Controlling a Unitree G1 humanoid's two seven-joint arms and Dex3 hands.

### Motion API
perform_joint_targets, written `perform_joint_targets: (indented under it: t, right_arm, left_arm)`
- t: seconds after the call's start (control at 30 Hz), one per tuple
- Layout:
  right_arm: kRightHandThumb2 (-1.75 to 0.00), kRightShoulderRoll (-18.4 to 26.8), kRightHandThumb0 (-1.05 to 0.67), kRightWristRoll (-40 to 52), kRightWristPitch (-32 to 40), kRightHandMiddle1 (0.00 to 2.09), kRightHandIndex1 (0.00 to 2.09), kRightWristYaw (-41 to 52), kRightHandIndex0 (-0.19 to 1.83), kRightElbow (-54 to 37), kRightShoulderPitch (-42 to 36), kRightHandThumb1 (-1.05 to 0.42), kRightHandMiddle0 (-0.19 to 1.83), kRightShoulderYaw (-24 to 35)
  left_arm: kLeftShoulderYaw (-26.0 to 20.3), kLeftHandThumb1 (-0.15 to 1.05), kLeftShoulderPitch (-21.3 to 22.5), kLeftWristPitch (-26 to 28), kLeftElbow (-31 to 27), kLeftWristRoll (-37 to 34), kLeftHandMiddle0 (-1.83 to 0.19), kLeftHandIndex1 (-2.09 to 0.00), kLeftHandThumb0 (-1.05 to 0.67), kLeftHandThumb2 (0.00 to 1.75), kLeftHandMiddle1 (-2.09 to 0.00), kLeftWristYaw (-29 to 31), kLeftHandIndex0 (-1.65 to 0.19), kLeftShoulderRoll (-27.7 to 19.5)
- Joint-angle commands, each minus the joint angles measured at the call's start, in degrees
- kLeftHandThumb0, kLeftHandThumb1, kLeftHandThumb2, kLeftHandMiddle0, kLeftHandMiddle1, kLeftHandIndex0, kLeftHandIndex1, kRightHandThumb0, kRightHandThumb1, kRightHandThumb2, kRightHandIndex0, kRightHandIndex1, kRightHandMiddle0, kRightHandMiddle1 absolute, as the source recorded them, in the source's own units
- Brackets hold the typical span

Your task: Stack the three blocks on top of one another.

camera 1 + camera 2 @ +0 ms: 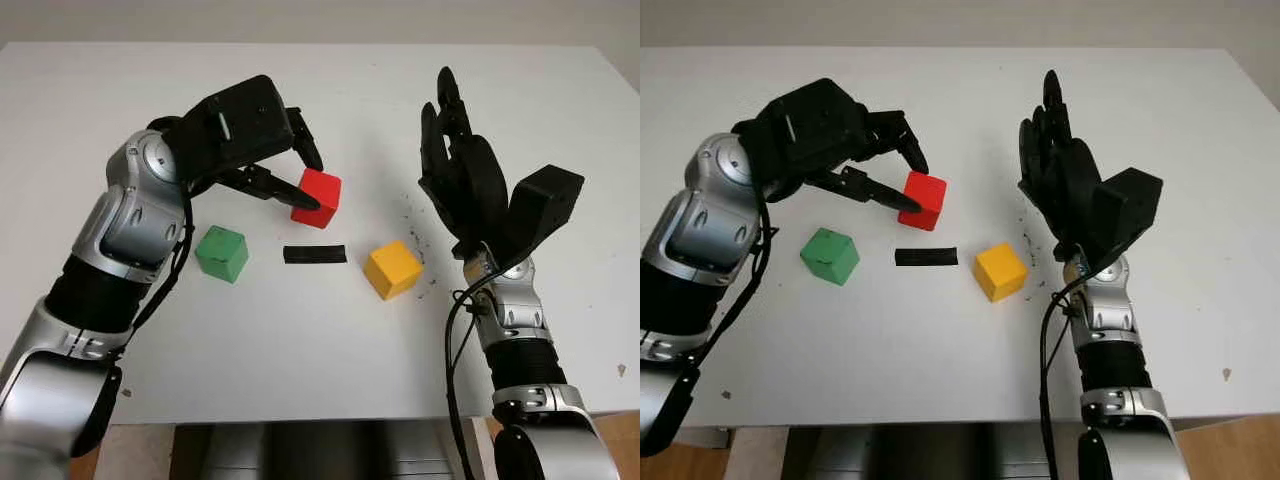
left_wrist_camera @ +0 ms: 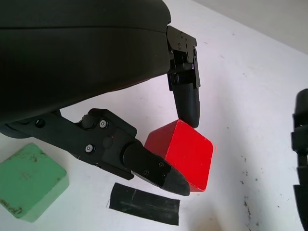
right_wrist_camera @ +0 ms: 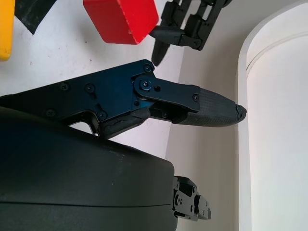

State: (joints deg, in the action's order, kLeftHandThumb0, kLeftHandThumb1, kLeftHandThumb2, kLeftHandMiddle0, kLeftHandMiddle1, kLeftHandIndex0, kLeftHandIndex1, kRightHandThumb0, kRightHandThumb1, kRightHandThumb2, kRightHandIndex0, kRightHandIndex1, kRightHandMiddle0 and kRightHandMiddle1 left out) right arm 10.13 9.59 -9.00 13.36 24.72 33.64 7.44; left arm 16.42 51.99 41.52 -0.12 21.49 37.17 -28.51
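Your red block (image 1: 319, 197) sits just above the centre of the head view, pinched by the left hand (image 1: 300, 180): one finger presses its far upper edge and the lower finger (image 2: 154, 171) wedges against its near face, so the hand is closed on it with a narrow, fingertip hold. The block looks tilted, one corner raised, which suggests it is being lifted or tipped off the table (image 1: 300, 350) rather than sitting flat; you cannot tell whether its underside has left the surface.

Just below it lies a short strip of black tape (image 1: 314, 254), probably a marker for where the stack should stand. The green block (image 1: 222, 253) sits to the left of the tape and the yellow block (image 1: 392, 268) to its right, both flat on the table and apart from each other. Nothing is stacked yet, so you are at the first pick.

Your right hand (image 1: 460, 170) hangs open at right of centre, upright above the table beside the yellow block, holding nothing and keeping clear of the left arm's path.
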Motion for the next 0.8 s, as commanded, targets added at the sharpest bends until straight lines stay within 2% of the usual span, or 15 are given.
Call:
perform_joint_targets:
  t: [0.0,0.23,0.4,0.63,0.77]
  right_arm:
    - [-0.64,-0.2,-0.70,0.1,0.4,0.00,0.00,-0.1,-0.19,-1.5,-0.9,-1.05,-0.19,0.1]
    - [-0.64,-0.1,-0.70,0.0,0.6,0.00,0.00,0.2,-0.19,-2.1,-1.3,-1.05,-0.19,0.0]
    - [-0.63,-0.3,-0.70,-0.1,0.6,0.00,0.00,-0.1,-0.19,-2.4,-1.5,-1.05,-0.19,0.0]
    - [-0.64,0.0,-0.71,0.0,1.3,0.00,0.00,0.0,-0.19,-3.1,-1.7,-1.05,-0.19,0.2]
    - [-0.64,0.2,-0.69,0.2,1.1,0.00,0.00,0.4,-0.19,-3.1,-1.8,-1.05,-0.19,0.2]
  left_arm:
    - [0.7,1.04,-0.4,1.5,-2.0,0.4,-0.07,-1.73,-0.35,0.06,-0.05,-0.1,-0.13,0.3]
    - [1.8,1.04,-2.4,5.4,-4.2,1.0,-0.11,-1.71,-0.36,0.05,-0.07,-1.9,-0.15,1.4]
    - [1.2,1.04,-4.4,4.1,-4.4,-0.5,-0.12,-1.71,-0.36,0.06,-0.07,-2.8,-0.15,1.7]
    - [1.5,1.05,-5.9,6.5,-5.0,-1.6,-0.11,-1.73,-0.36,0.06,-0.06,-3.4,-0.13,3.0]
    - [1.9,1.04,-7.1,5.6,-5.4,-2.1,-0.12,-1.78,-0.37,0.05,-0.06,-4.0,-0.14,3.2]
